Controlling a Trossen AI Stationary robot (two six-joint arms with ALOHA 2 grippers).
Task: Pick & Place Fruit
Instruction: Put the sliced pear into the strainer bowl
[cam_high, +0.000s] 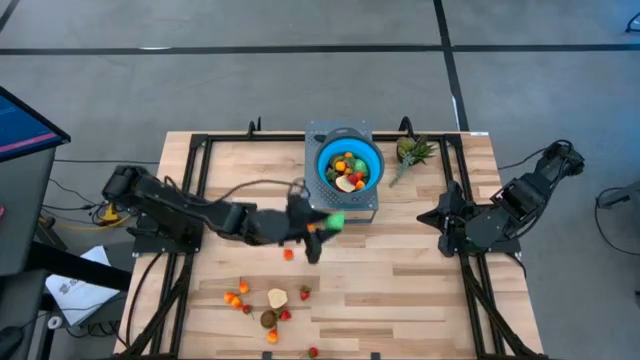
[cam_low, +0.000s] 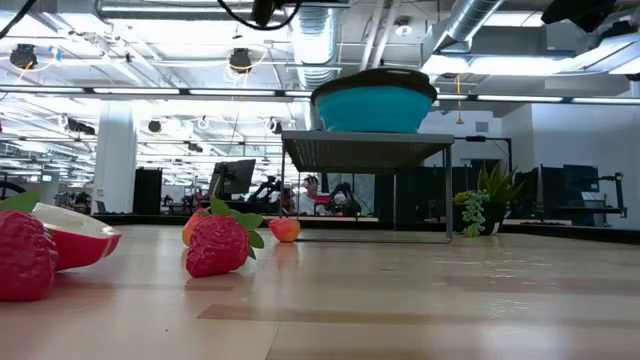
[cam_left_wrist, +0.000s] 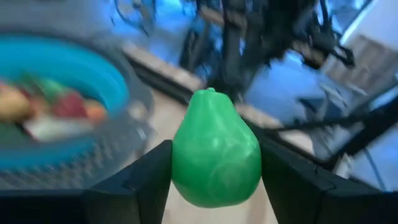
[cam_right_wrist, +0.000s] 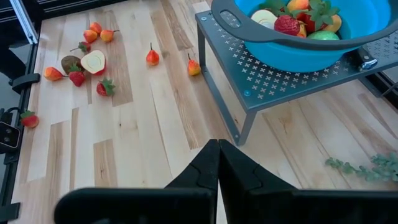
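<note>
Your left gripper pinches the green pear stem-forward, just short of the blue bowl; the right gripper, jaws pressed together, waits farther away

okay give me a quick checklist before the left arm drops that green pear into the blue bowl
1. Grip: left gripper fingers clamp the green pear: ok.
2. Over the blue bowl: pear sits beside the stand's front edge, not above the bowl: not ok.
3. Bowl seated on the grey stand: ok.
4. Room in the bowl, already holding fruit: ok.
5. Right gripper shut, parked at the table's right side, clear: ok.
</note>
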